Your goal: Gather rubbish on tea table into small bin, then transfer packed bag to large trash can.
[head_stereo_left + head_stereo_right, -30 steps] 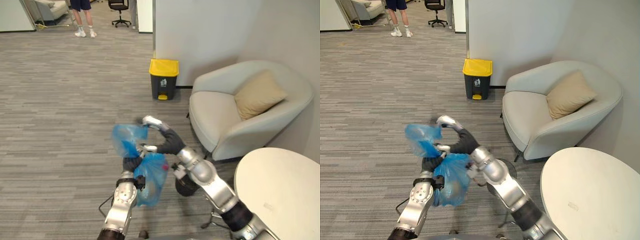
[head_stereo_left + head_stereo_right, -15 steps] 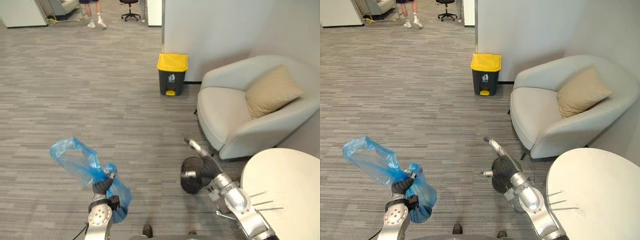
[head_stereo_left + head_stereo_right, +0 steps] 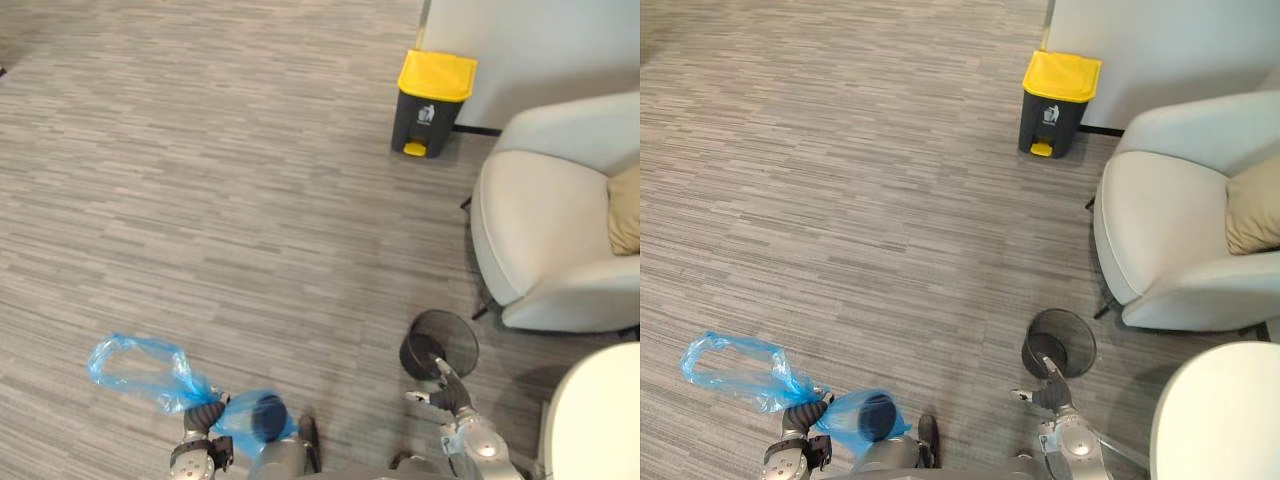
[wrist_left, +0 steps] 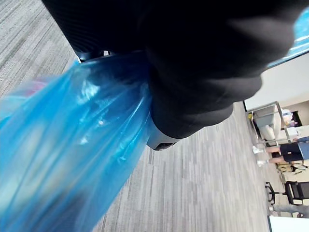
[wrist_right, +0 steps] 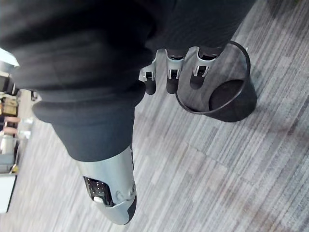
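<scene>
Our left hand [image 3: 203, 416] is clenched round the neck of the blue translucent plastic bag [image 3: 236, 413], its packed end hanging low beside us. Our right hand [image 3: 441, 393] hangs relaxed and empty near the small black mesh bin [image 3: 438, 343]. The dark grey trash can with the yellow lid [image 3: 432, 90] stands well apart, lid down. We judge the thin neck could slip or tear on the walk, spilling rubbish on the carpet [image 3: 200, 180].
</scene>
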Available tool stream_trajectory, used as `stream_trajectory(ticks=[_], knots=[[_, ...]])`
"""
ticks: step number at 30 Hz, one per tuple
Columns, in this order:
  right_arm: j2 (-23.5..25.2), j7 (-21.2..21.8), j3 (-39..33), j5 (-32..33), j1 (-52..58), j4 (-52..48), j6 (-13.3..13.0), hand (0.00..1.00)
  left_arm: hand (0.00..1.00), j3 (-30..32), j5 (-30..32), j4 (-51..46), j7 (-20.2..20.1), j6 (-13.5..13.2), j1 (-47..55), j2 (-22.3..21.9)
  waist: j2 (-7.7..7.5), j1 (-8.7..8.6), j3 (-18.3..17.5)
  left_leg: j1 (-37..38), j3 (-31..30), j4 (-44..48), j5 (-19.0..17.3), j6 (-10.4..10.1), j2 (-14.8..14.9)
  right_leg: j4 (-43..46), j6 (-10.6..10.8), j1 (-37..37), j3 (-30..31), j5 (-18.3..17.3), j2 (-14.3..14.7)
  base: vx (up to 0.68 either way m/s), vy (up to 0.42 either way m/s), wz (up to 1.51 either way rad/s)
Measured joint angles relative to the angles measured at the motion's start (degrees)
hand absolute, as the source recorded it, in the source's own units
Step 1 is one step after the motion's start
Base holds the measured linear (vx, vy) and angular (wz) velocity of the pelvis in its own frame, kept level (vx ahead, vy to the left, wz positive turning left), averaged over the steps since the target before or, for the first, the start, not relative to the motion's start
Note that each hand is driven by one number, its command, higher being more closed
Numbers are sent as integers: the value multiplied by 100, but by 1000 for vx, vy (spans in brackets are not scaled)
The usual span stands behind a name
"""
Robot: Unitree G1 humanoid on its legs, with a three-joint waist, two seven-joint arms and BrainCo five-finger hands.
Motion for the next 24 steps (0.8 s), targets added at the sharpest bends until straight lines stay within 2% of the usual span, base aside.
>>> stream_trajectory(ticks=[1, 2, 3, 5, 6, 8, 9, 11, 12, 13, 14, 15, 16, 17, 18, 19, 20, 21, 22, 23, 24], knots=[[11, -18, 12, 7, 25, -55, 0, 0, 100, -4, 0, -101, -6, -2, 35, 32, -28, 23, 21, 65, -61, 70, -92, 31, 6, 516, -188, -238, 330, 184, -17, 339, 121, 20], [98, -63, -4, 39, 53, -87, 7, 0, 100, -52, 0, -192, -7, -1, 41, 139, -27, 10, 71, 224, -191, 111, -214, 88, 10, 1203, -24, -655, 763, -58, 84, 303, 54, 25], [223, -82, -64, 45, 99, -166, 11, 0, 100, -82, 0, -200, -3, 2, -26, 239, -109, -38, 97, 343, -329, 79, -293, 94, 39, 1447, 43, -907, 885, -443, 333, 360, 56, 38], [313, -92, -89, 75, 161, -284, 2, 0, 100, -174, -2, -196, -5, 8, -115, 335, -168, -199, 115, 496, -525, -4, -402, 61, 34, 1181, 95, -1228, 880, -700, 639, 309, 6, 49], [323, -97, -97, 176, 194, -260, 4, 0, 100, -218, -6, -193, -4, 8, -196, 343, -166, -262, 118, 623, -610, -82, -484, 54, 12, 765, 175, -1471, 870, -725, 835, 335, -6, 46], [323, -110, -138, 229, 234, -239, 41, 0, 100, -273, -6, -160, -5, 5, -351, 324, -130, -310, 142, 799, -692, -160, -568, -19, -5, 45, 267, -1700, 884, -639, 1053, 412, -37, 44], [321, -113, -233, 233, 217, -124, 64, 0, 100, -276, -6, -85, -8, 2, -507, 293, -89, -364, 168, 981, -830, -206, -642, -134, -9, -600, 215, -1761, 950, -473, 1241, 581, -93, 74], [320, -146, -318, 236, 283, -116, 100, 0, 100, -331, -2, -49, -4, 0, -585, 287, -131, -472, 147, 1321, -1053, -381, -802, -375, -78, -885, -21, -1809, 1069, -129, 1334, 508, -122, 80], [302, -162, -314, 269, 495, -263, 109, 0, 100, -323, -1, -48, -4, 0, -539, 250, -188, -522, 84, 1722, -1086, -419, -979, -608, -47, -689, -364, -1736, 1037, 169, 1370, 540, -165, 58], [264, -165, -314, 275, 477, -267, 128, 0, 100, -316, -2, -29, 2, 11, -539, 191, -51, -552, 90, 1702, -1031, -166, -1033, -638, 79, -501, -375, -1692, 950, 9, 1425, 935, -287, 44], [265, -156, -295, 275, 434, -345, 156, 0, 100, -318, -2, -89, -3, 10, -516, 60, 91, -538, 105, 1356, -910, 827, -1005, -679, 295, -455, -455, -1509, 865, -290, 1573, 685, -213, 5], [249, -149, -295, 275, 442, -447, 158, 0, 100, -317, -2, -123, -2, 10, -470, -22, 198, -520, 112, 1116, -885, 1502, -929, -725, 451, -492, -511, -1399, 823, -371, 1692, 795, -243, -21], [189, -142, -292, 279, 435, -657, 160, 0, 100, -341, -2, -174, -34, 9, -399, -174, 381, -438, 149, 547, -886, 3010, -491, -832, 835, -631, -625, -1075, 832, -516, 1958, 518, -154, -37], [178, -162, -285, 291, 406, -743, 158, 0, 100, -377, -3, -180, -34, 10, -385, -251, 451, -401, 178, 184, -868, 3861, -462, -878, 1078, -799, -694, -759, 859, -593, 2139, 742, -175, -35], [196, -186, -281, 326, 388, -791, 158, 0, 100, -432, -4, -182, -40, 11, -387, -262, 447, -399, 204, -62, -838, 4368, -473, -857, 1216, -989, -748, -440, 862, -631, 2235, 687, -144, -37], [231, -202, -222, 444, 384, -957, 152, 0, 100, -450, -18, -229, -72, 6, -412, -268, 194, -250, 286, -543, -489, 4704, -644, -570, 1254, -1501, -800, 286, 1190, -710, 2265, 568, -112, -29], [221, -203, -216, 446, 383, -978, 152, 0, 100, -450, -30, -232, -82, 6, -408, -273, 174, -215, 281, -647, -425, 4669, -677, -516, 1256, -1600, -802, 396, 1234, -722, 2265, 502, -75, -52], [191, -207, -246, 454, 380, -1082, 153, 0, 100, -448, -99, -240, -125, 5, -414, -317, 140, -94, 270, -1028, -230, 4383, -743, -406, 1249, -1946, -790, 755, 1407, -731, 2270, 487, -11, -67], [129, -234, -259, 456, 327, -1159, 150, 0, 100, -444, -102, -325, -133, 5, -390, -402, 158, 28, 257, -1415, -138, 3626, -765, -373, 1189, -2192, -747, 1064, 1630, -770, 2267, 579, 12, -71], [122, -239, -260, 456, 314, -1159, 148, 0, 100, -445, -102, -355, -135, 5, -369, -417, 162, 60, 254, -1465, -128, 3472, -764, -374, 1180, -2214, -733, 1105, 1666, -796, 2256, 478, 104, -90], [111, -266, -291, 456, 262, -1156, 152, 0, 100, -448, -101, -440, -137, 4, -338, -474, 168, 189, 254, -1638, -231, 2796, -746, -406, 1080, -2228, -654, 1270, 1854, -955, 2213, 395, 122, -71]])
